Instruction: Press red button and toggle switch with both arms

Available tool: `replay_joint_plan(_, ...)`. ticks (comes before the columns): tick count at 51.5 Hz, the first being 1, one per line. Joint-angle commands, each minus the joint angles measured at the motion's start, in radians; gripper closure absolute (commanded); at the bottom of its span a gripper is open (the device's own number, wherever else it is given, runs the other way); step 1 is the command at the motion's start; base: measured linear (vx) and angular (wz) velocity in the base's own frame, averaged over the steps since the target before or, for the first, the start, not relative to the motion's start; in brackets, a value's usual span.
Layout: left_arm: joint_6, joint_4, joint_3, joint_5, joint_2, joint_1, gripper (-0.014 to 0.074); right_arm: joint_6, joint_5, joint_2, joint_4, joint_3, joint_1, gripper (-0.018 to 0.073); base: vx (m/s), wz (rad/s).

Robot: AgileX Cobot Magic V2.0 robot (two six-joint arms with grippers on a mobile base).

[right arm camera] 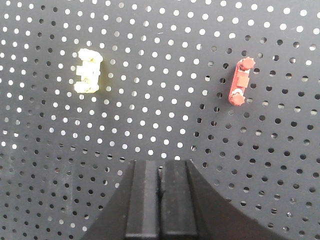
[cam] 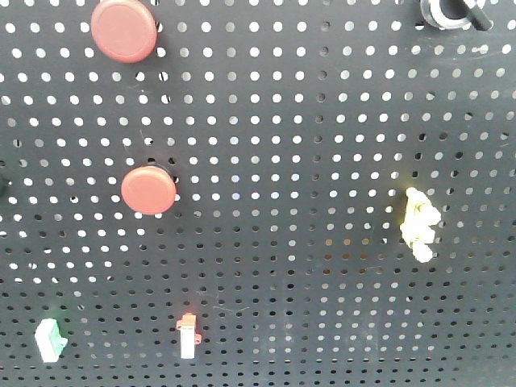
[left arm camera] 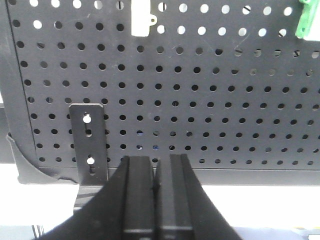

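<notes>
In the front view the red button (cam: pixel 122 31) is the larger red disc at the top left of the black pegboard (cam: pixel 306 161). The toggle switch (cam: pixel 451 12) is at the top right edge, partly cut off, showing a silvery ring and a black lever. Neither gripper shows in the front view. My left gripper (left arm camera: pixel 155 160) is shut and empty, near the pegboard's bottom edge, below a small white lever (left arm camera: pixel 141 17). My right gripper (right arm camera: pixel 160 162) is shut and empty, facing the board below a pale yellow switch (right arm camera: pixel 88 71). The button and toggle switch are out of both wrist views.
A smaller red disc (cam: pixel 149 190) sits below the button. The yellow switch (cam: pixel 419 223) is at the right, the white lever with red base (cam: pixel 188 334) and a green part (cam: pixel 50 339) low down. A red knobbly switch (right arm camera: pixel 240 81) and a bracket (left arm camera: pixel 89 145) show in the wrist views.
</notes>
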Motion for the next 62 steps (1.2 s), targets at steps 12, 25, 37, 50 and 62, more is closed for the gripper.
replay_joint_plan(12, -0.008, -0.002, 0.034, -0.083, -0.017, 0.0, 0.0594, 0.044, -0.072, 0.011, -0.16, -0.009, -0.007, 0.0562, 0.0, 0.0)
replay_joint_plan(25, -0.008, -0.002, 0.034, -0.082, -0.017, 0.001, 0.0594, 0.431, -0.063, 0.011, -0.377, 0.241, -0.008, 0.0562, 0.0, 0.0)
replay_joint_plan(37, -0.008, -0.002, 0.034, -0.082, -0.017, 0.001, 0.0594, 0.454, -0.099, -0.01, -0.376, 0.371, -0.071, 0.0562, 0.0, 0.0)
replay_joint_plan(50, -0.008, -0.002, 0.034, -0.082, -0.017, 0.001, 0.0594, 0.486, -0.12, -0.011, -0.366, 0.372, -0.137, 0.0562, 0.0, 0.0)
replay_joint_plan(62, -0.008, -0.002, 0.034, -0.082, -0.017, 0.001, 0.0594, 0.486, -0.119, -0.011, -0.372, 0.372, -0.137, 0.0562, 0.0, 0.0)
